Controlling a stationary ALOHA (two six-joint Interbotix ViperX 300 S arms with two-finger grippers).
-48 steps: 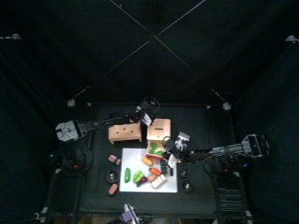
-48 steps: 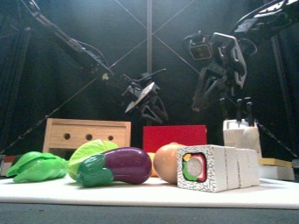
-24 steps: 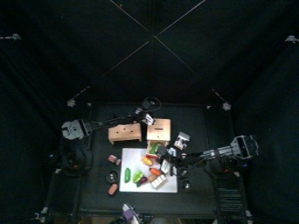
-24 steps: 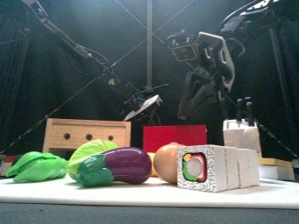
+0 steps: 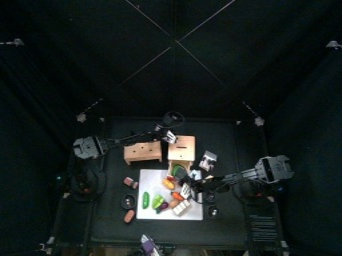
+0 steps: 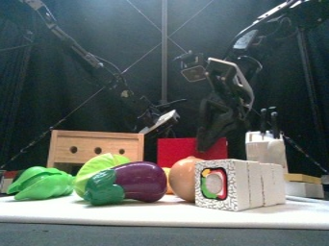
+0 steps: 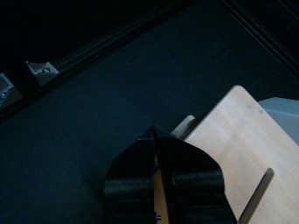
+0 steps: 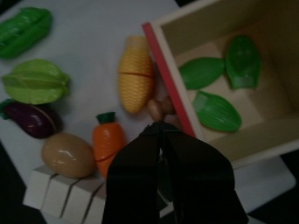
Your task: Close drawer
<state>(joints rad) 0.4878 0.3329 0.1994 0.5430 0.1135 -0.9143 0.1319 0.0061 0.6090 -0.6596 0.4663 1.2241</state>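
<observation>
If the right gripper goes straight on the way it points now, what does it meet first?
Probably the knob on the red drawer front, just ahead of the right gripper; depth is unclear.

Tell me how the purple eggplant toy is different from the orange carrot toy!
The purple eggplant toy is dark purple with a green leafy cap; the orange carrot toy is bright orange with a small green top. The eggplant is round and fat, while the carrot is narrower and tapers. The eggplant lies further from the red-fronted wooden drawer, and the carrot lies closer to it. Both are pretend vegetables lying on the white board.
</observation>
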